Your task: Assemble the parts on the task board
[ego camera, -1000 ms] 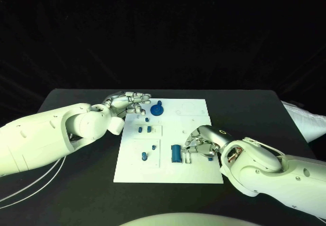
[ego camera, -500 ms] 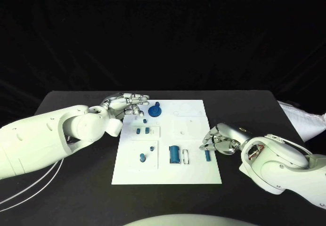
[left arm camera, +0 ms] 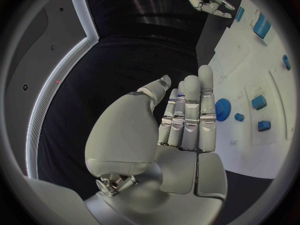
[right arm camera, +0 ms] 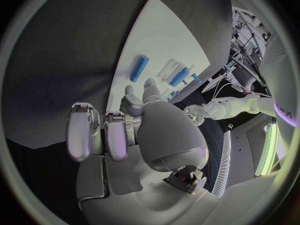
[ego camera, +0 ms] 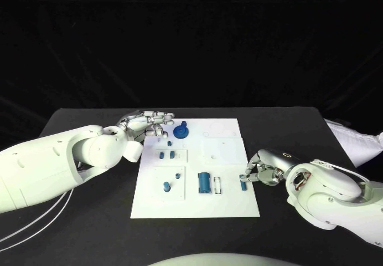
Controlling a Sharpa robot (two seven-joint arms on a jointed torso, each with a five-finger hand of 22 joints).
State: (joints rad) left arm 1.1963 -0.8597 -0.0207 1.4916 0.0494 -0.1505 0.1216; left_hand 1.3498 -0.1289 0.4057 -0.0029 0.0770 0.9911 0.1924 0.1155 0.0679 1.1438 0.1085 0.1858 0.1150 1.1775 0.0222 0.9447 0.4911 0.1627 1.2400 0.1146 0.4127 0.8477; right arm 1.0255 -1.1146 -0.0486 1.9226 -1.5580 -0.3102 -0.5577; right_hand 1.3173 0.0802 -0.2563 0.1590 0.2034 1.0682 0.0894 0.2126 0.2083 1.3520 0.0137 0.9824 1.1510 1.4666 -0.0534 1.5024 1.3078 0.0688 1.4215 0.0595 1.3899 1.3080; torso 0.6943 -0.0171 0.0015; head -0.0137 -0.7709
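- A white board [ego camera: 227, 208] lies mid-table with small blue pieces on it.
- The right hand [ego camera: 261, 169] sits at the board's right edge, fingers curled inward, holding nothing. A blue peg [ego camera: 243, 182] lies just beside its fingertips, likely the next pick.
- The left hand [ego camera: 149, 123] hovers at the board's far left corner, fingers straight and empty, near a blue gear [ego camera: 182, 132], seemingly waiting.
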